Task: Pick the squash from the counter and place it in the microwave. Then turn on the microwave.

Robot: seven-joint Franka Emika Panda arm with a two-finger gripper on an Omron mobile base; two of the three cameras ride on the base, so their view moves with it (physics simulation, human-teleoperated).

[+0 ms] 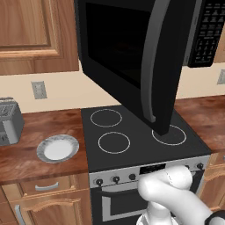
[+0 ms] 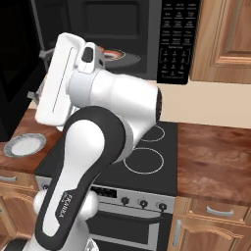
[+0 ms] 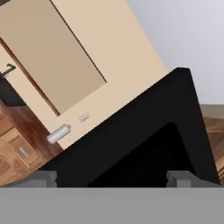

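- Squash [image 2: 113,51]: seems to be the orange-red bit lying on the dark round tray inside the microwave [image 2: 142,19]. It's mostly hidden behind the arm, so not 100% sure. Nothing grips it.
- Pincer [image 3: 113,179]: tips wide apart w/ nothing between them. Fits a hand that has no load to carry right now.
- It looks at the black door [image 3: 144,131] slab & the beige wall beyond, not at the squash. My guess: it's lined up to deal w/ the door.
- From the left base view the door hangs swung far out over the stovetop [image 1: 114,143], w/ the long grey handle [image 1: 154,66] facing the room. Open that wide, the cavity is reachable. I'd think it must be shut before the oven will run.
- Keypad [image 2: 179,39]: sits right of the cavity, and that's where the start press belongs. In the right base view the arm's bulk is left of it & below, so it has a reach across to make.
- Plate [image 1: 57,148]: bare white, on the wood surface [image 1: 26,162] left of the stovetop. Nothing on it, which agrees w/ the squash being up in the oven.
- Toaster [image 1: 9,121]: further left by the wall, no part in this.
- Progress, as I judge it: the placing half looks done, while door & start button are left.
- Risk: the door is big & close to the arm, so a clumsy push could catch the elbow or leave it ajar.
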